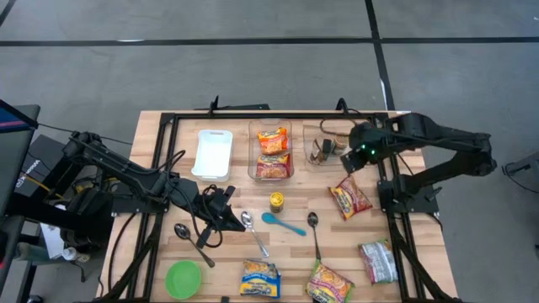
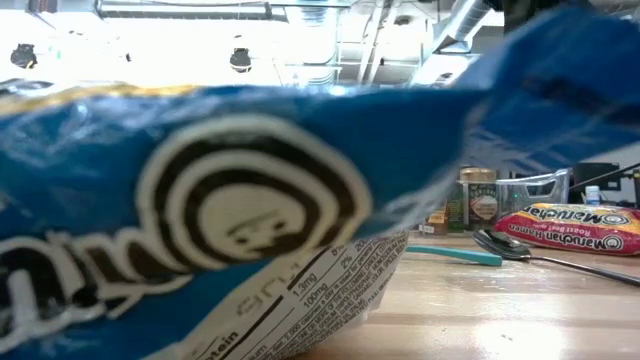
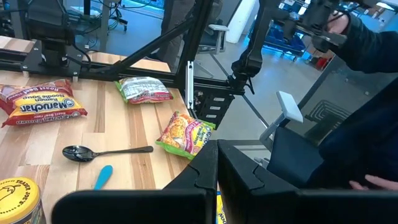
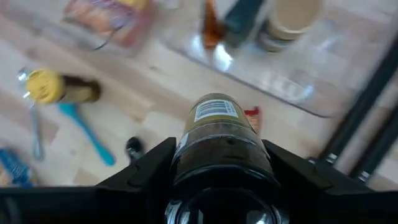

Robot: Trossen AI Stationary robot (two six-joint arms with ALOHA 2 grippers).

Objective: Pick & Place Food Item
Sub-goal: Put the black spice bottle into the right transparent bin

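A dark jar [image 4: 219, 140] sat clamped lengthwise between the right gripper [image 4: 219, 186] fingers, base pointing ahead toward the clear tray [image 4: 273, 78] just beyond it at the table's far right, while the left gripper [image 1: 226, 210], jaws together, waited mid-table, farther off.

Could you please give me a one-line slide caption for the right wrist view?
Right gripper holds a dark jar above the wooden table, near a clear container.

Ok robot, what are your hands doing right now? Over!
Right gripper shut on a dark jar, above the table beside the clear tray. Left gripper shut, empty, resting by the spoons. Nothing blocking.
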